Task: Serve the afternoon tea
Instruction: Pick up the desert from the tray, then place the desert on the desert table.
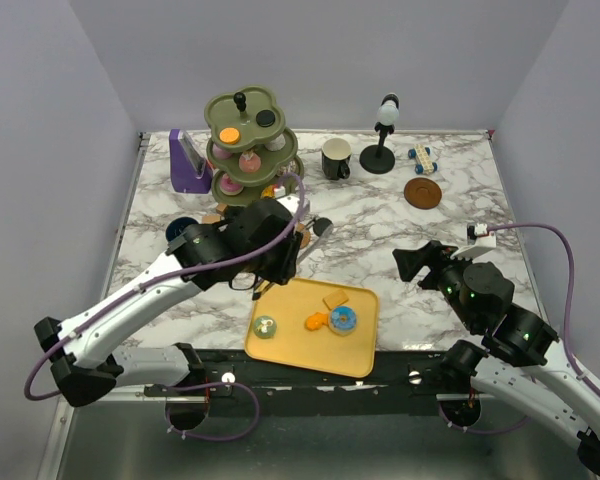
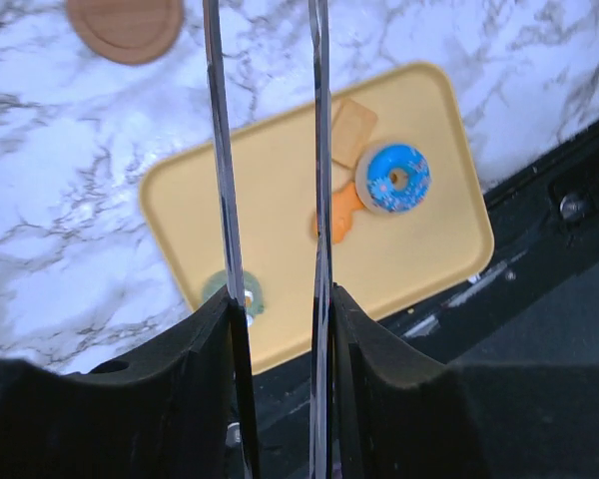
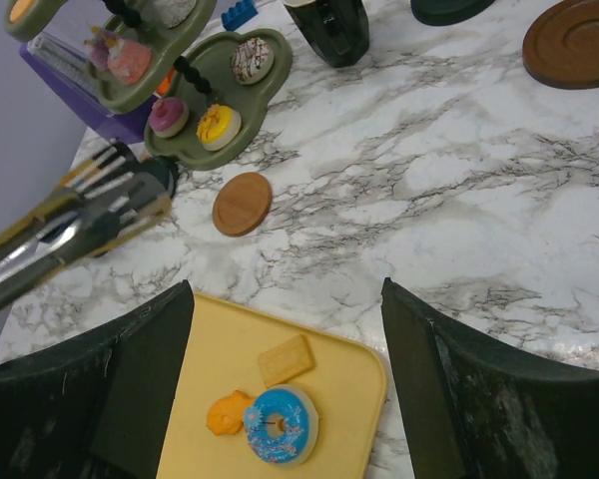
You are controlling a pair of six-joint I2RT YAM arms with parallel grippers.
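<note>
The left gripper (image 2: pixel 272 299) hangs over the flat yellow plastic tray (image 2: pixel 280 180), its jaws closed on a pair of metal tongs. The blue-iced sprinkled doughnut (image 2: pixel 397 179) lies just right of them, beside an orange biscuit (image 2: pixel 341 212). The right gripper (image 3: pixel 285 299) stands wide, empty.

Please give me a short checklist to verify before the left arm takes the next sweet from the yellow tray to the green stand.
1. Sweets remain on the yellow tray: ok, blue doughnut, biscuit, orange piece, green piece.
2. Left gripper holds the metal tongs: ok.
3. Left gripper is above the tray: ok.
4. Right gripper is open, apart from the sweets: ok.
5. Free place on the green stand: cannot tell.
</note>
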